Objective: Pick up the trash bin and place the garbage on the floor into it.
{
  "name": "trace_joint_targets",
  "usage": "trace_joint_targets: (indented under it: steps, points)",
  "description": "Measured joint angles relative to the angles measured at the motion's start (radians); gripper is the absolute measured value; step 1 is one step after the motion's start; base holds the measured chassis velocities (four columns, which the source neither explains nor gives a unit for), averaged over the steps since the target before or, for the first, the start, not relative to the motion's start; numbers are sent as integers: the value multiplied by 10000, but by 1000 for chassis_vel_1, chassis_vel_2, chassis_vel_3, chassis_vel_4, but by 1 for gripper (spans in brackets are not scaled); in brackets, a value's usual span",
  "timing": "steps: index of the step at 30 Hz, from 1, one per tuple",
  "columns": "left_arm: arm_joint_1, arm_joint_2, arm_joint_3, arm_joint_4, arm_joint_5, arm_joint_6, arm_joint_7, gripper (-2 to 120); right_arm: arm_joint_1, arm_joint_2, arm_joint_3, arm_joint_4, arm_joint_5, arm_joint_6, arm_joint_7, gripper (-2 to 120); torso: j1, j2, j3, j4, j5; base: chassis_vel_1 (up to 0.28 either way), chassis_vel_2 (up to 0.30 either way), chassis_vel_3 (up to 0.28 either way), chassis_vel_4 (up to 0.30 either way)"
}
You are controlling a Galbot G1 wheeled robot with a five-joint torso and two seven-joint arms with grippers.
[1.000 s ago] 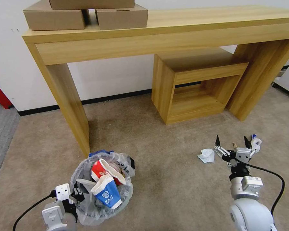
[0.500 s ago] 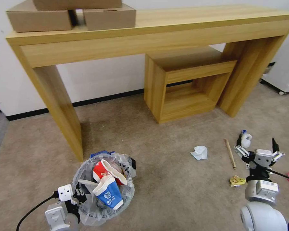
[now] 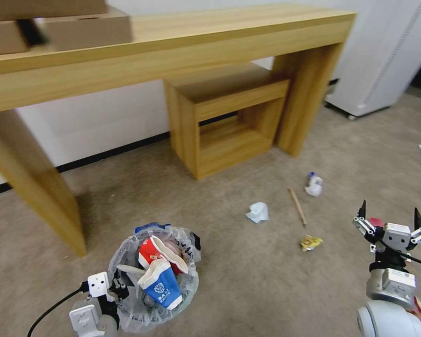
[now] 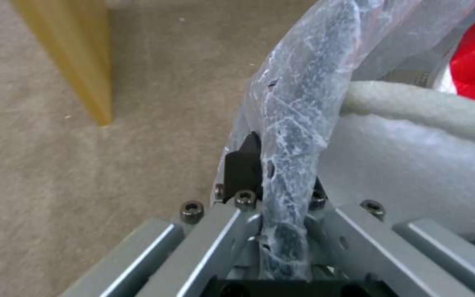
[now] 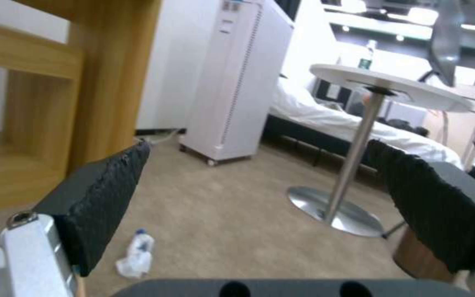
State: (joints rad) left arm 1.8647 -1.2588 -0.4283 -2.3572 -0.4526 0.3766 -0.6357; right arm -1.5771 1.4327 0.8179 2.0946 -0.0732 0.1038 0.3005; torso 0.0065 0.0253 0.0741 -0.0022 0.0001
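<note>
1. Beige carpet floor (image 3: 248, 281) carries the wooden desk (image 3: 182, 42).
2. Nearer than the desk's right leg: small bottle (image 3: 313, 184), wooden stick (image 3: 297, 207), tissue wad (image 3: 257, 212), yellow wrapper (image 3: 310, 242).

Silver-grey arms; black ribbed jaws, black cables, hex screws.

Open carpet (image 3: 248, 276) lies between the trash bin (image 3: 153, 285) and right end effector (image 3: 389, 220); the wooden stick (image 3: 297, 206) and yellow wrapper (image 3: 310, 242) lie scattered there.
</note>
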Motion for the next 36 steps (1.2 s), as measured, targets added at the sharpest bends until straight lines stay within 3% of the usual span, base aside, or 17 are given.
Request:
trace_joint_targets:
  steps: [10,15,22,36]
  points:
    - [29,21,29,-18,12,-39,-14,0,-143,176,-79,-3,-93,-17,181,100,0,0,0,0,0,-78,-86,-72,-82]
    - [-1,31,55,-12,-46,-75,0,0,-9,289,-279,-211,79,645,165,100,0,-1,0,-2,0,-80,-80,-85,-87]
    - [-10,126,8,-17,-227,-86,-49,0,-4,387,-356,-319,-13,806,-3,100,0,0,0,2,-1,0,0,0,0]
    - [-80,179,54,-25,-323,-84,-81,0,81,486,-161,-486,-1008,1289,-227,100,0,0,0,1,-1,0,0,0,0]
